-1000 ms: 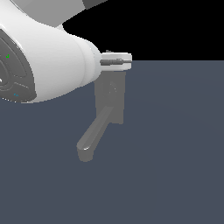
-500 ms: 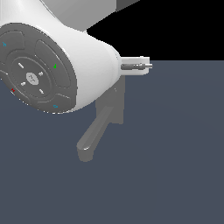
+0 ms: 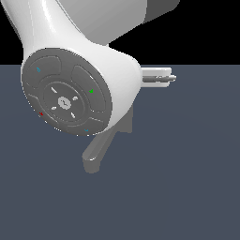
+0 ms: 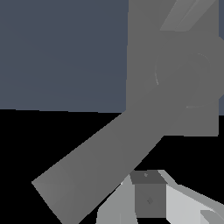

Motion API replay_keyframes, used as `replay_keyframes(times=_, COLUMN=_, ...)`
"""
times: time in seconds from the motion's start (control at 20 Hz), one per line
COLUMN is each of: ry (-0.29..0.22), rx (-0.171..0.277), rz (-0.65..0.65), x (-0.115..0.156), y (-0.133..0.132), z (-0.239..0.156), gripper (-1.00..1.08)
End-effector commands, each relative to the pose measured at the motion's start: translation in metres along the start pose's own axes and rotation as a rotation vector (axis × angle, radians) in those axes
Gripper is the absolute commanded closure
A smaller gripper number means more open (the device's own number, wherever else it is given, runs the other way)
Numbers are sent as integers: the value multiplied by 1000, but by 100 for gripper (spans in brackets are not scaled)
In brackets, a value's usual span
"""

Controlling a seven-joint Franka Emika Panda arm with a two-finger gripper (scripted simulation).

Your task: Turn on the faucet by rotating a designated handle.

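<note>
The biggest thing I see is the arm (image 3: 70,70), one glossy white rounded housing with a flat grey disc face carrying small coloured marks, filling the upper part of the exterior view towards that view's left. Beneath everything lies a plain, matte, slate-blue floor (image 3: 187,187), with black above its far edge. Next comes the single faucet (image 4: 173,65), all matte grey: the wrist view gives me its flat rectangular back plate, its round hub (image 4: 188,78) and one thick handle (image 4: 96,170) running out diagonally from the hub, while the exterior view shows only the rounded spout end and a sliver of plate poking out below the arm, which covers the rest. One thin, flat, paler grey strip rises from the plate at the wrist picture's edge; I take it for the spout (image 4: 181,15). Smallest is the claw (image 3: 159,77), a white-and-grey piece jutting from the arm towards the exterior view's right; I cannot tell whether it is apart or together.
</note>
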State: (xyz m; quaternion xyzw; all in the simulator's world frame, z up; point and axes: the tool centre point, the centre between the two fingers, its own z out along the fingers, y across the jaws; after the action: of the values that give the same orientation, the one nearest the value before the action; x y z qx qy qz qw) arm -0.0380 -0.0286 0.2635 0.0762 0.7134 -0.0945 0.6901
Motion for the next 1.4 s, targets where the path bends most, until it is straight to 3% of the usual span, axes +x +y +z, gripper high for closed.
replay_keyframes(times=0.0, ry=-11, rx=13, rz=3, x=1, y=-13, z=4, gripper=108)
replay_keyframes(times=0.7, ry=-28, rx=18, rz=7, x=25, y=-48, z=9, gripper=108)
replay_keyframes(times=1.35, ry=-25, rx=15, rz=7, x=55, y=-54, z=9, gripper=108)
